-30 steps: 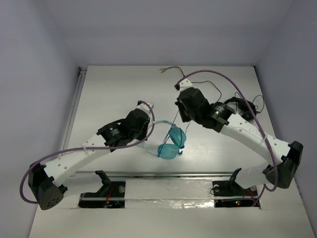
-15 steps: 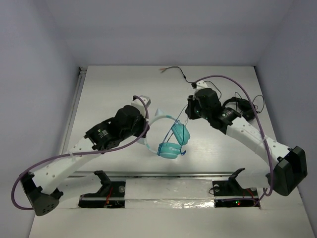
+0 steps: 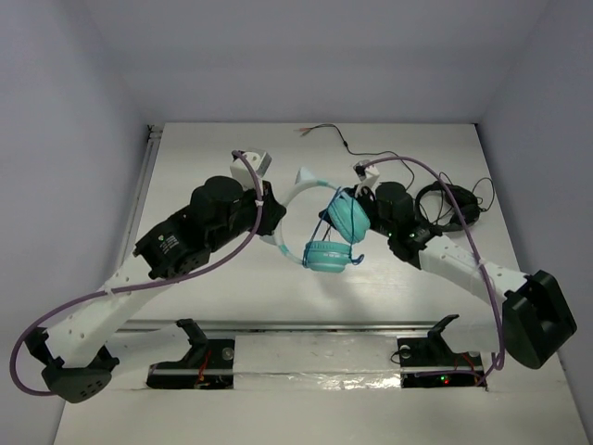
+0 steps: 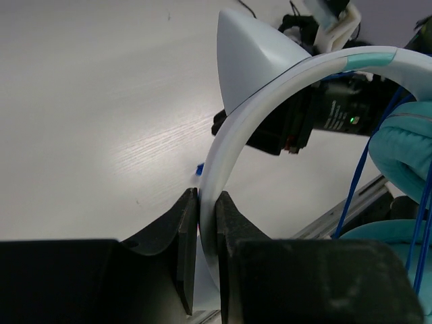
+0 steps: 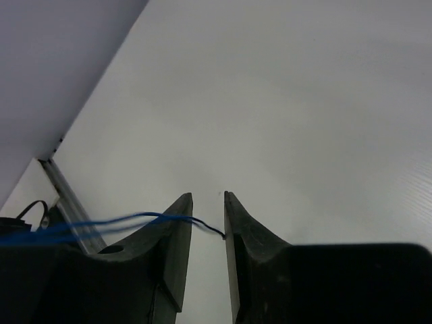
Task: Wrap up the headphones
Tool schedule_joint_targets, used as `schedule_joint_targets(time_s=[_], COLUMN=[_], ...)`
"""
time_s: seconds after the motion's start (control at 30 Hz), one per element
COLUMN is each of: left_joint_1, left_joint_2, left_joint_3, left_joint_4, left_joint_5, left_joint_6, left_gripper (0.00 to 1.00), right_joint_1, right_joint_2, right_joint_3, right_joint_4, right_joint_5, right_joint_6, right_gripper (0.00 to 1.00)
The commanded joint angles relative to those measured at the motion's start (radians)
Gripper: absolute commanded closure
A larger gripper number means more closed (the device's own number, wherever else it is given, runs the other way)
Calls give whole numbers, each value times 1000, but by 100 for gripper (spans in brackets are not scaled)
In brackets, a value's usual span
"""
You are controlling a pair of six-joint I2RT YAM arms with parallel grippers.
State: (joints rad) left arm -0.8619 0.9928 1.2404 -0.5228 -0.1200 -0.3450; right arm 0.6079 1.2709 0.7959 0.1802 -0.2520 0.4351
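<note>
The teal headphones hang above the table in the top view, one cup higher than the other, the pale headband arching left. My left gripper is shut on that headband, below its pointed ear; the band fills the gap between the fingers of the left gripper. My right gripper sits right behind the upper cup. Its jaws stand a little apart at the right gripper, and the thin blue cable crosses the gap loosely, its end touching the right finger.
Black headphones with a black cable lie at the right of the table. A loose thin wire lies near the back edge. A metal rail runs along the table's left side, and another along the front.
My left arm lifted the headphones and carried them back and to the right. The right gripper swung in behind the cups and its jaws went from shut to slightly apart.
</note>
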Motion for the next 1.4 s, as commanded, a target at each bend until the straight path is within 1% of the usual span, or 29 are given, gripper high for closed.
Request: schedule_joint_targets(time_s=[0.0,0.03,0.13,0.37,0.47,0.7,0.83,0.9,1.0,1.07,1.13,1.3,1.37], left_joint_1=[4,4,4,4,4,4,4,4,4,4,4,4,4], left_joint_2=[6,10,24,40,52,67,67,66,67,66,63,63,63], left_joint_3=[116,143,181,226,238,254,251,249,252,248,241,245,241], left_joint_4=[89,83,78,84,87,79,75,76,76,81,90,89,87], left_joint_5=[-12,-18,-36,-56,-46,-56,-82,-99,-112,-113,-107,-99,-98], left_joint_6=[-57,-63,-69,-86,-92,-92,-95,-97,-94,-95,-92,-88,-88], left_gripper=[100,100,100,100,100,100,100,100,100,100,100,100,100], right_joint_1=[-8,-8,-8,-8,-8,-8,-8,-8,-8,-8,-8,-8,-8], right_joint_2=[2,5,28,65,67,30,-47,-88,-171,-215,-209,-145,-130], right_joint_3=[-32,-49,-69,-158,-179,-184,-188,-204,-218,-222,-219,-193,-184], right_joint_4=[208,235,258,355,370,292,193,170,116,94,91,125,146], right_joint_5=[-81,-92,-107,-122,-81,33,34,42,49,86,100,76,18], right_joint_6=[34,40,48,80,86,71,80,90,106,110,103,80,62], right_gripper=[68,67,66,66,65,65,74,71,64,55,52,49,49])
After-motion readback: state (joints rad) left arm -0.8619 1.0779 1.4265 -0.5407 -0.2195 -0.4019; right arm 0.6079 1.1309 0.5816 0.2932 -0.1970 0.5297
